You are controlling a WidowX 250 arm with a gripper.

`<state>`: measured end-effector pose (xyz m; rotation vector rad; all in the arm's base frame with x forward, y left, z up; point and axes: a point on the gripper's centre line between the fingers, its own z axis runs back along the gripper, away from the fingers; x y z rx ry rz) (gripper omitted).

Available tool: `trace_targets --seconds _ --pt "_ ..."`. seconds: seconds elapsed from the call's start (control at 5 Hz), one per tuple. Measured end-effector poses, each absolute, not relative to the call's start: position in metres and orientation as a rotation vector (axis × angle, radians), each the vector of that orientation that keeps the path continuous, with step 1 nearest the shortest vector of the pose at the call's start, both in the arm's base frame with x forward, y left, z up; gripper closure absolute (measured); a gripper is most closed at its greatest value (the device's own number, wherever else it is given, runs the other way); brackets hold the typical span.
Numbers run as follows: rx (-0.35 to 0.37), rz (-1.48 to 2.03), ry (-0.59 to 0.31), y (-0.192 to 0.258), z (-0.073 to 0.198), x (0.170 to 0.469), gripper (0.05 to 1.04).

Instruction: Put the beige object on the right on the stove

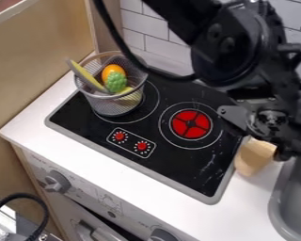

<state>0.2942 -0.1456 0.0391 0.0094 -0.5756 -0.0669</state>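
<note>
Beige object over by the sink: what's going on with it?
The robot arm has its hand right at the beige object, which sits at the right edge of the stove, near the grey sink. I can't tell whether it is gripped. It has not been put on the stove's red burner yet. A mesh basket with colourful toy food in it stands on the other burner.

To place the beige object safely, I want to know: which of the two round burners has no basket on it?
The burner with the red centre; the wire basket stands on the other burner.
</note>
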Motion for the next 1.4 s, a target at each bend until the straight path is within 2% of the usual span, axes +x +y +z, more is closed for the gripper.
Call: trace_targets --seconds 0.2,0.4,0.6,0.8,1.0,1.4 --pt "0.018 -0.075 -0.598 -0.143 0.025 0.285 0.085" --pt "0.018 -0.085 -0.619 -0.142 0.022 0.283 0.085" --pt "0.019 -0.087 -0.621 -0.141 0.017 0.282 0.131" --pt "0.022 -0.062 -0.611 -0.142 0.016 0.279 0.303" --pt "0.031 -0.052 -0.557 -0.142 0.016 0.276 0.454" --pt "-0.028 -0.022 -0.462 -0.143 0.052 0.274 0.454"
